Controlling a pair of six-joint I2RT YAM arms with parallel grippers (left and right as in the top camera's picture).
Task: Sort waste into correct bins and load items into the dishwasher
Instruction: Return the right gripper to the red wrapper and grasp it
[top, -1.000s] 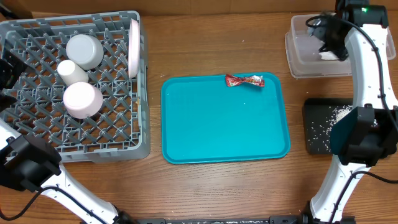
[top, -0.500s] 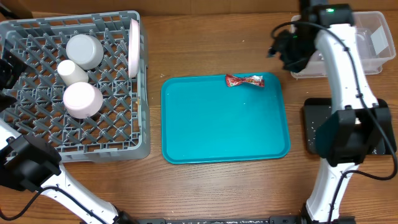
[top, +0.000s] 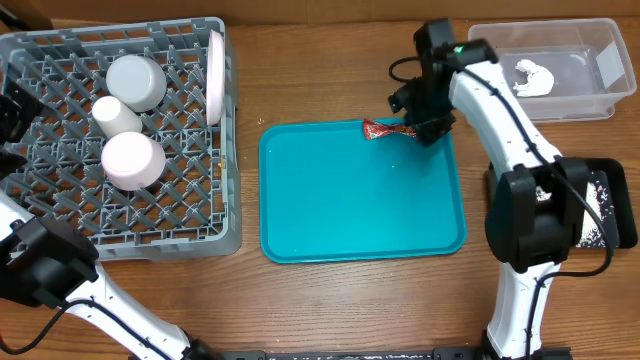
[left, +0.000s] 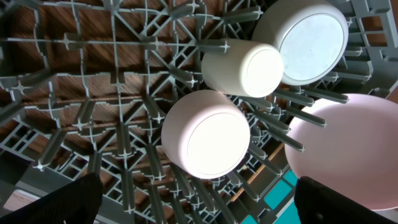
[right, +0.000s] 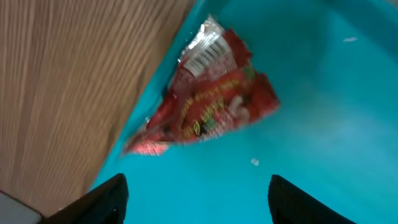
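A crumpled red foil wrapper (top: 381, 129) (right: 211, 106) lies at the back edge of the teal tray (top: 360, 210). My right gripper (top: 420, 129) (right: 202, 208) hovers open just over its right end, with nothing between the fingers. The white napkin wad (top: 532, 76) lies in the clear tub (top: 540, 113). Rice grains (top: 592, 215) are scattered on the black tray (top: 612, 200). In the grey dish rack (top: 160, 245) sit the white cup (top: 115, 115) (left: 242, 68), white bowl (top: 137, 80) (left: 305, 40), pinkish bowl (top: 132, 160) (left: 208, 134) and plate (top: 215, 75) (left: 348, 149) on edge. My left gripper (left: 199, 211) is open above them.
The right arm reaches from the front right across the black tray and hides part of it. Bare wooden table shows between the rack, the teal tray and the bins. A tiny white grain (right: 254, 162) lies on the teal tray near the wrapper.
My right arm left the clear tub at the back right, leaving the napkin wad inside, and swung left to the wrapper on the teal tray. The left arm stayed still.
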